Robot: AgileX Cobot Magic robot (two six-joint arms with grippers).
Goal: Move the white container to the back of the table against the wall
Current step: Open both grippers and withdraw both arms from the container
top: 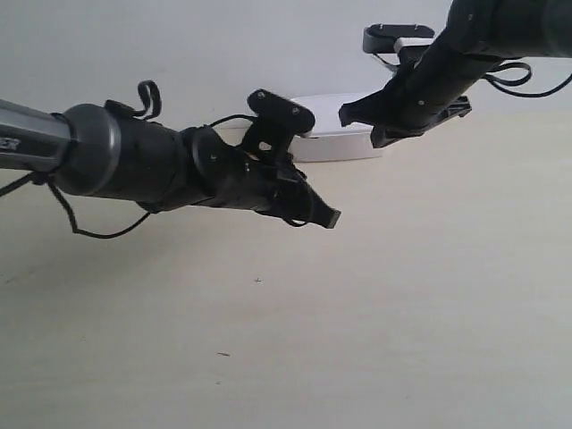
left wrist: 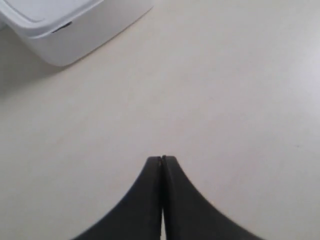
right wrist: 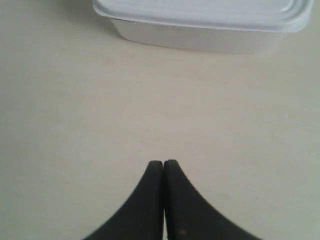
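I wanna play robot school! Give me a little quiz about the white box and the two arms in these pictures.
1. Pick one. Where is the white container?
A: on the table, close to the wall.
B: up in the air, gripped.
C: on a plate.
2. True or false: the container's lid is off.
3. Fill the gap: both arms' jaws are ____, holding nothing.
Key: 1 A. 2 false, the lid is on. 3 shut.
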